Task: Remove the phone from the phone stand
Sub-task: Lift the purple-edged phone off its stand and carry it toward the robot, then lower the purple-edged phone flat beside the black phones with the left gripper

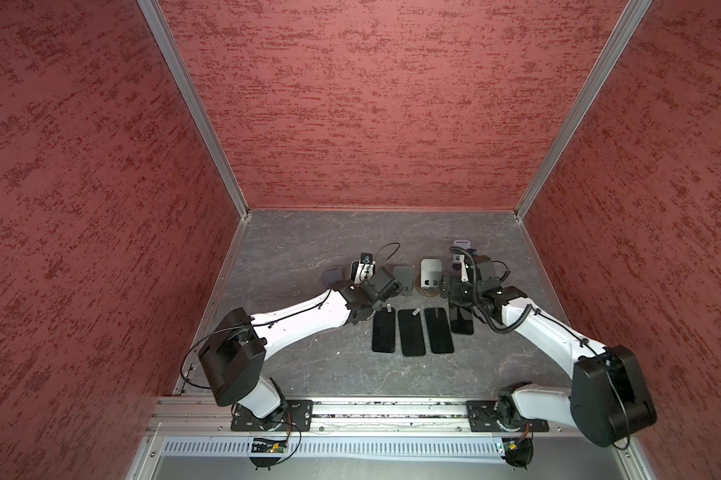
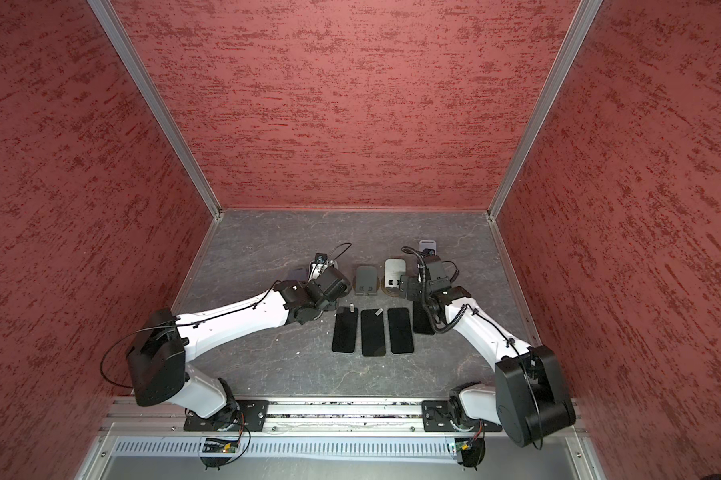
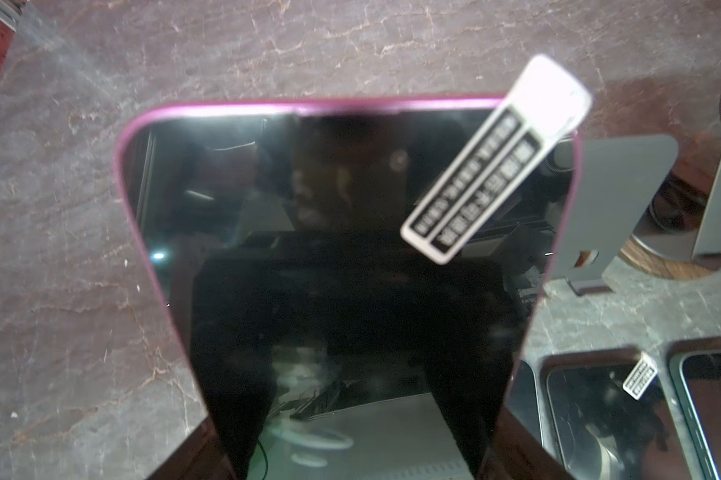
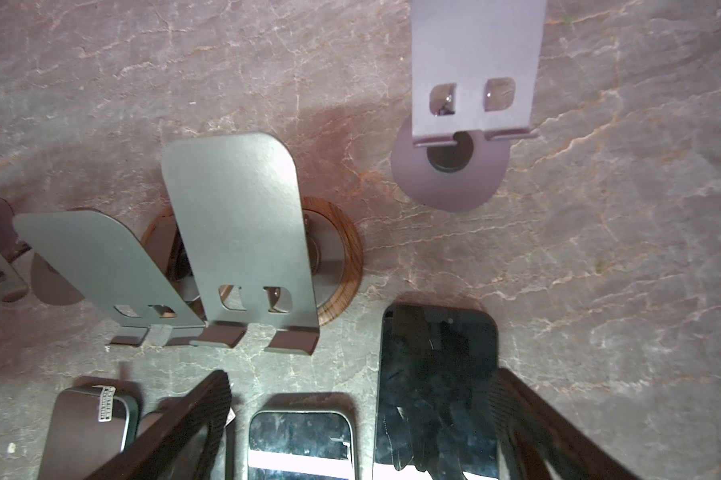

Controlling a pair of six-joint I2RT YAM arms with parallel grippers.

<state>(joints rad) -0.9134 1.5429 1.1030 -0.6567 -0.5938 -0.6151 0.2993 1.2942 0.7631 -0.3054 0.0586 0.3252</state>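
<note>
Pinching the purple-rimmed phone [image 3: 350, 249] with the left fingers [image 3: 184, 457], left of the desk's [image 1: 309, 365] centre, screen up, long axis tilting toward the far edge. Counting four stands [image 1: 404, 280] alongside, four more phones [image 1: 411, 332] lying flat toward the near edge. Holding the right fingers [image 4: 192, 415] spread above the rightmost.

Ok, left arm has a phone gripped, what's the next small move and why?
Probably bring the left gripper toward the near edge and down to the table. It is shut on the purple-edged phone, and the phone has to come away from the stands before it joins the flat phones.
</note>
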